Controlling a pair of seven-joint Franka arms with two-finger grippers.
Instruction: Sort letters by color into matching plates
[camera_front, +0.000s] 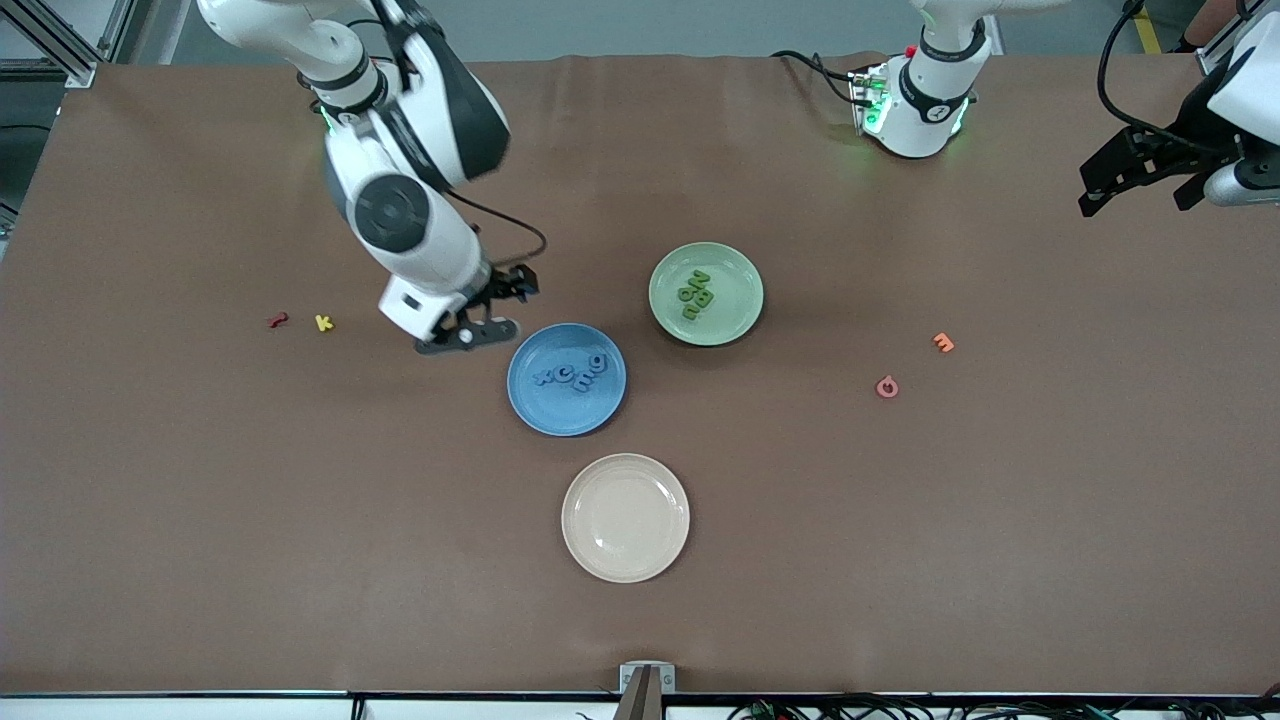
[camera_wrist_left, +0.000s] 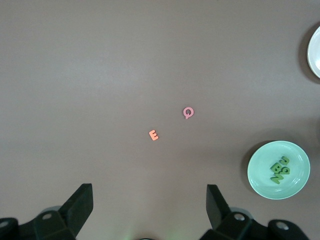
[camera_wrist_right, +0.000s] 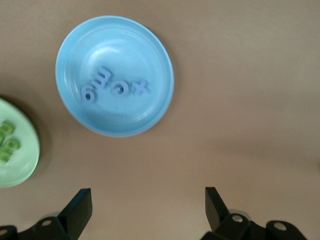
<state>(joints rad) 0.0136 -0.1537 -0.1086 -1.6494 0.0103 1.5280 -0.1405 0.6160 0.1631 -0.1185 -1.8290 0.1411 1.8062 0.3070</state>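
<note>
The blue plate holds several blue letters lying in a row. Several green letters are piled in the pale green plate. My right gripper hangs open and empty over bare table beside the blue plate, toward the right arm's end. My left gripper waits open and empty, high over the left arm's end of the table.
A cream plate with nothing in it lies nearer the front camera than the blue one. An orange E and pink Q lie toward the left arm's end. Toward the right arm's end lie a red letter and yellow K.
</note>
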